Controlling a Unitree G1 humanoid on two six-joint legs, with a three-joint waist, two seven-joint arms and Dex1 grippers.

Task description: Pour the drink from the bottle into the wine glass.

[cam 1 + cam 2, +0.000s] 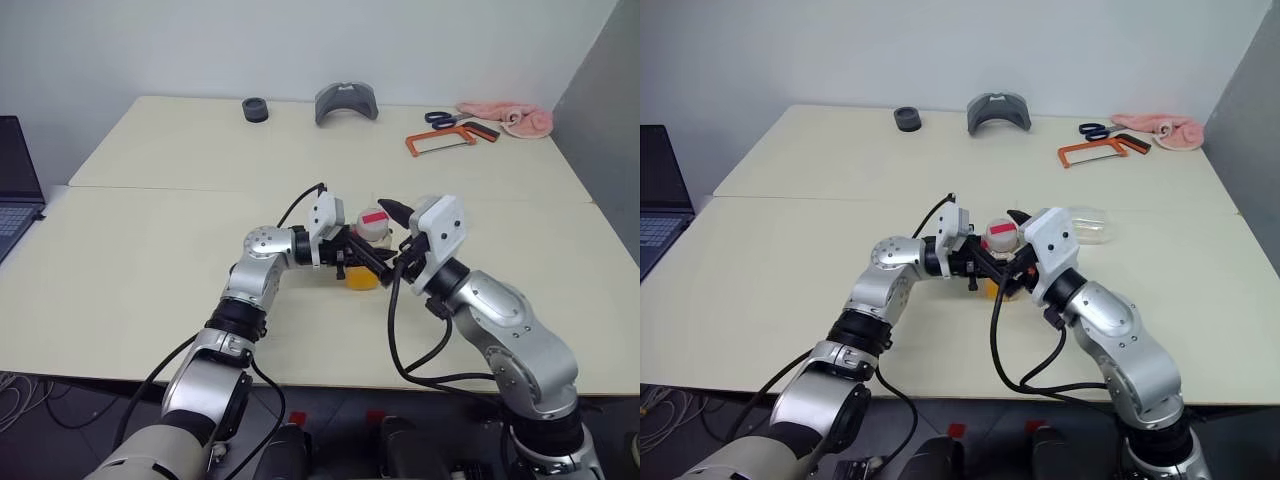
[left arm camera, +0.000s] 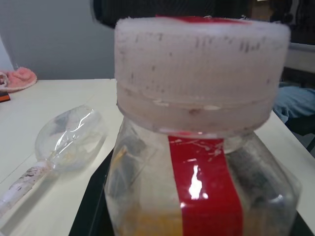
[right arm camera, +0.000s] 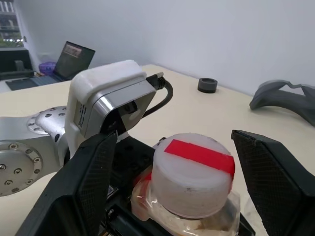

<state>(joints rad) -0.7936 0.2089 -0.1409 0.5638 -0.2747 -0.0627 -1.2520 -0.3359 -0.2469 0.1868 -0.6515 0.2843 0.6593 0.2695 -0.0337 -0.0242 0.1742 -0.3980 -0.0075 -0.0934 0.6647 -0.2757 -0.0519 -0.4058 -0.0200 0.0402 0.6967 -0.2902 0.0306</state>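
Here, the left tool (image 1: 352,252) pinches the bottle (image 1: 368,248) upright over the middle of the desk (image 1: 150,260), while the right tool (image 3: 182,162) stands spread on either side of its cap (image 3: 193,173).

The cap is whitish with a red strip across its top, and a red vertical label strip (image 2: 210,189) runs down the clear squarish side; no writing can be read on either. The drink (image 1: 361,277), orange, sits low in the bottle. The wine glass (image 1: 1086,224) lies on its side on the desk just beyond the tools, toward the right edge. Along the far edge are a black ring (image 1: 255,109), a grey curved piece (image 1: 346,102), an orange hacksaw (image 1: 442,140), blue-handled scissors (image 1: 441,118) and a pink cloth (image 1: 512,116); a laptop (image 1: 15,190) sits off the left edge.
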